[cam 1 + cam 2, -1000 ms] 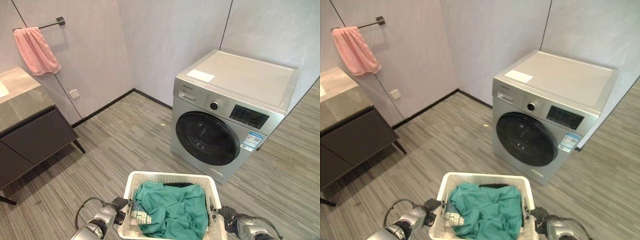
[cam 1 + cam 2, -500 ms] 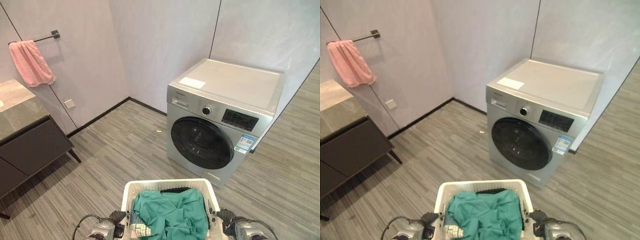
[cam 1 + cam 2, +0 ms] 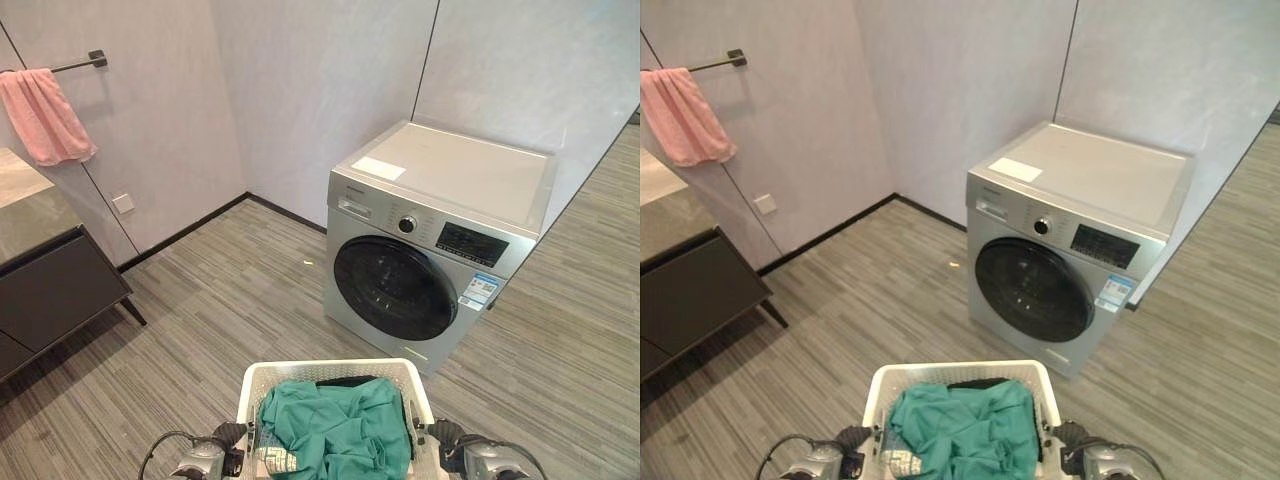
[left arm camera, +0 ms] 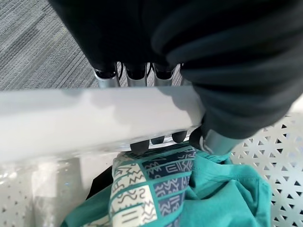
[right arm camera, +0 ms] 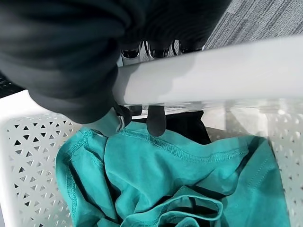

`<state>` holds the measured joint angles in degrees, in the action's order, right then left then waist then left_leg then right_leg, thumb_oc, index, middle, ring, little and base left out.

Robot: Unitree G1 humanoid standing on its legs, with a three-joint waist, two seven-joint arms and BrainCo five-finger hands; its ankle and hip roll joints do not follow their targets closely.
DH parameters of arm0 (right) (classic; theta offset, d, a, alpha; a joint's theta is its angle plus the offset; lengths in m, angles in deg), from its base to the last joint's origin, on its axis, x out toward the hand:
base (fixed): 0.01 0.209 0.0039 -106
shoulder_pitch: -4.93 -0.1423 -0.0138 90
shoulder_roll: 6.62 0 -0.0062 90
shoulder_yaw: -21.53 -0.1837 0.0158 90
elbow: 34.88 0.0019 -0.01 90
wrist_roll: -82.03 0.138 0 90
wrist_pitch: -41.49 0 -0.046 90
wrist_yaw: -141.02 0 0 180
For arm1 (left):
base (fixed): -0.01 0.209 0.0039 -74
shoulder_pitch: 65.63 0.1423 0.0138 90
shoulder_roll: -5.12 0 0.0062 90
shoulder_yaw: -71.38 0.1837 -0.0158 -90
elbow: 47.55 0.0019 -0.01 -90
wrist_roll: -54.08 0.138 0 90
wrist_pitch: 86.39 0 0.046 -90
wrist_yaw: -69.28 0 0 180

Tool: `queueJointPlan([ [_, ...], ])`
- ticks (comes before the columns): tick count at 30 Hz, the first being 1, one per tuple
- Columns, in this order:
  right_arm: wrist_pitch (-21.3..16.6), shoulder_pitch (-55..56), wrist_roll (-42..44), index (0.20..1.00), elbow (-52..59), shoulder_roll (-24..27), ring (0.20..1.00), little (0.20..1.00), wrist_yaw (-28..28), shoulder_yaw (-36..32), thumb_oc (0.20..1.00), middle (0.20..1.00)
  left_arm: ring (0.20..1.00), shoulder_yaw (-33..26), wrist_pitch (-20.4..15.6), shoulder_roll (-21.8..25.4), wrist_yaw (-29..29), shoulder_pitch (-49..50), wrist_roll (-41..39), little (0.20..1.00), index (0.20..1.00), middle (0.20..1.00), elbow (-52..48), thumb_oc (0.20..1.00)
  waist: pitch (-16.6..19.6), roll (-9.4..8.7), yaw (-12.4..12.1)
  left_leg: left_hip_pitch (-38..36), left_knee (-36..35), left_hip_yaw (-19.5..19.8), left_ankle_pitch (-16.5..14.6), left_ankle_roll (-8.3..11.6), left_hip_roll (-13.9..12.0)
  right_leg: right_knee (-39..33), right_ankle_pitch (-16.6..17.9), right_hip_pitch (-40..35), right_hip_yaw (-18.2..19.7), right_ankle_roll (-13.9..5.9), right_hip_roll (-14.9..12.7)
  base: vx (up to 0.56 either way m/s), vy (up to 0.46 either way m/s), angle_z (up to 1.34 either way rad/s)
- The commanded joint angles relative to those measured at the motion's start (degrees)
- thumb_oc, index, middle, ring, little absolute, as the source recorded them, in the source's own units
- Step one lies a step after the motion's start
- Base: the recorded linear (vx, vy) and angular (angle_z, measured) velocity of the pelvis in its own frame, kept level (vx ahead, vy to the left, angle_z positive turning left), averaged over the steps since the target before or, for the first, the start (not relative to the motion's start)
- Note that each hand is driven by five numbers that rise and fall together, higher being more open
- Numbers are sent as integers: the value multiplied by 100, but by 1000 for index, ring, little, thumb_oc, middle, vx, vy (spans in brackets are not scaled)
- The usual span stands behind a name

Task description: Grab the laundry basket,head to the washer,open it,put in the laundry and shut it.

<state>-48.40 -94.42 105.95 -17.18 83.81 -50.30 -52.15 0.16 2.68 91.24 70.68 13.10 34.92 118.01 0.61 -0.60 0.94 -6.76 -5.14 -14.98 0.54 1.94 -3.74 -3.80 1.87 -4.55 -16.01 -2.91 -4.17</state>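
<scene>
I carry a white perforated laundry basket [image 3: 330, 372] low in front of me, filled with teal laundry [image 3: 340, 425] and a patterned cloth [image 4: 147, 182]. My left hand [image 3: 228, 435] grips the basket's left rim [image 4: 94, 118], its fingers [image 4: 137, 75] curled round it. My right hand [image 3: 446, 436] is wrapped round the right rim [image 5: 203, 71] the same way, fingertips [image 5: 156, 120] inside. Ahead to the right stands a silver front-loading washer [image 3: 430, 240] with its dark round door [image 3: 395, 287] closed.
A dark cabinet [image 3: 50, 290] with a stone top stands at the left wall. A pink towel [image 3: 40, 115] hangs from a rail above it. Grey plank floor [image 3: 230, 300] lies open between me and the washer, which sits in the corner of two grey walls.
The whole view has shifted: the washer and cabinet have slid left and the washer stands a little nearer to the centre. The basket stays held in both hands.
</scene>
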Motion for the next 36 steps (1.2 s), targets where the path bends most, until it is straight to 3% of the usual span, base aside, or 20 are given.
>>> queueJointPlan([
  [1, 258, -60, 78, 200, -734, 17, 200, 200, -523, 31, 200, 200, 200, -299, -79, -244, 592, -600, -162, 200, 200, 200, 599, 200, -21, -35, -31, -275, 14, -352, -351, -73, 250, 234, 527, 199, -508, -656, -624, 23, 63, 0],
  [7, 331, -383, 221, 200, -45, 155, 200, 200, -505, 256, 200, 200, 200, -150, -43, -139, 527, -939, -168, 200, 200, 200, 497, 200, -60, -60, -60, -267, 14, -349, -364, -122, 324, 303, 629, 228, -469, -714, -703, 4, 55, -1],
  [12, 435, -426, 660, 200, 2557, 978, 200, 200, -391, 66, 200, 200, 200, 225, -48, 211, 299, -1304, -801, 200, 200, 200, -1194, 200, -201, -27, 2, -193, 49, -366, -346, -169, 403, 384, 761, 343, -408, -803, -788, -27, 73, -8],
  [15, 534, -446, 674, 200, 3092, 1315, 200, 200, -403, -44, 200, 200, 200, 440, 122, 612, 275, -1528, -1143, 200, 200, 200, -2415, 200, -286, -20, 5, -130, 80, -330, -320, -198, 451, 404, 847, 389, -406, -849, -843, -63, 58, -6],
  [18, 851, -454, 514, 200, 3292, 1511, 200, 200, -715, 128, 200, 200, 200, 666, 315, 973, 367, -1644, -1205, 200, 200, 200, -2987, 200, -318, -34, -35, -166, 72, -305, -351, -235, 493, 452, 896, 370, -404, -896, -877, -29, 60, -10],
  [23, 947, -511, 544, 200, 3442, 1495, 200, 200, -821, 286, 200, 200, 200, 751, 383, 1048, 365, -1772, -1169, 200, 200, 200, -2983, 200, -345, -65, -27, -152, 67, -302, -348, -278, 520, 650, 899, 465, -353, -907, -928, -22, 53, -3],
  [28, 1032, -406, 700, 200, 3642, 1484, 200, 200, -987, 404, 200, 200, 200, 790, 415, 1050, 382, -1905, -1093, 200, 200, 200, -2977, 200, -566, -25, 61, -208, 115, -327, -435, -406, 533, 1433, 788, 772, -171, -906, -1025, -36, 82, -13],
  [32, 1044, -343, 743, 200, 3599, 1451, 200, 200, -1018, 403, 200, 200, 200, 797, 423, 1000, 388, -1918, -1077, 200, 200, 200, -2896, 200, -677, 12, 100, -267, 127, -312, -478, -476, 578, 1905, 888, 1008, -98, -939, -1117, -17, 108, -13],
  [33, 1040, -314, 789, 200, 3609, 1412, 200, 200, -1033, 407, 200, 200, 200, 774, 415, 966, 389, -1890, -1064, 200, 200, 200, -2862, 200, -772, 74, 113, -340, 106, -361, -511, -551, 587, 2522, 1093, 1234, -230, -1007, -1210, -14, 99, -11],
  [36, 1063, -261, 792, 200, 3494, 1362, 200, 200, -1070, 398, 200, 200, 200, 796, 441, 897, 442, -1942, -992, 200, 200, 200, -2597, 200, -841, 112, 198, -459, 129, -408, -635, -560, 573, 2792, 1045, 1530, -396, -1003, -1189, 50, 82, -11],
])
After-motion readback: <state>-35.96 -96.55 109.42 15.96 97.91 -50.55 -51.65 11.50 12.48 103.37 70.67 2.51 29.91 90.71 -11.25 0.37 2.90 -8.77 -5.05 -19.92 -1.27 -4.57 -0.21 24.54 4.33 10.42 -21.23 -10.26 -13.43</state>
